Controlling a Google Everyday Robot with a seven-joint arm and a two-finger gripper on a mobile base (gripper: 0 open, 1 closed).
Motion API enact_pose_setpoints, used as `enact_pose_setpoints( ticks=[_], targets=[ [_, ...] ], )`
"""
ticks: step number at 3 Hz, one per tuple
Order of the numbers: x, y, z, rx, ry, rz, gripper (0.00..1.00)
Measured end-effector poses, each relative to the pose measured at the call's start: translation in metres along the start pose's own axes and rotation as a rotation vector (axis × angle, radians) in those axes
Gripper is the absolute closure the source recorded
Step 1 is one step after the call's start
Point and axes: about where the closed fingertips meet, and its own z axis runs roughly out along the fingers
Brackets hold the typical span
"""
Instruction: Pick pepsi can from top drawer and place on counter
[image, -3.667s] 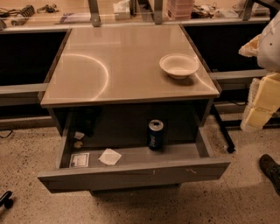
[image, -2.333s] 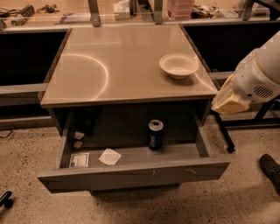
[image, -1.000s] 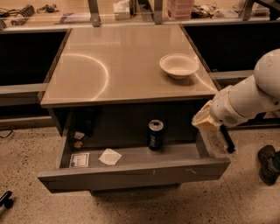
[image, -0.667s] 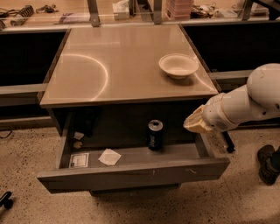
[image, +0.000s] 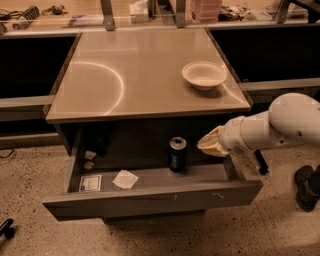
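Note:
The pepsi can (image: 176, 154) stands upright in the open top drawer (image: 150, 197), right of its middle, about halfway back. The beige counter (image: 140, 70) lies above the drawer. My gripper (image: 209, 144) reaches in from the right on a white arm, over the drawer's right part. It is just right of the can, at about the height of the can's top, and apart from it.
A white bowl (image: 204, 75) sits on the counter's right side. In the drawer lie a white paper scrap (image: 125, 179), a small packet (image: 90, 183) and some small items (image: 89, 160) at the left. A dark shoe (image: 306, 186) is on the floor at right.
My arm has swung down and to the left, from beside the counter's right edge to over the drawer. The gripper now is close to the can. The can has not moved.

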Motion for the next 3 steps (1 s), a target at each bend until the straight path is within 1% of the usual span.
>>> enact_pose_setpoints(
  ticks=[1,2,3],
  targets=[
    [0.004,-0.001,0.021,-0.005,-0.025,0.007,0.36],
    [0.005,-0.002,0.042,-0.014,-0.05,0.012,0.33],
    [0.0,-0.001,0.065,-0.031,-0.084,0.011,0.33]
  ],
)
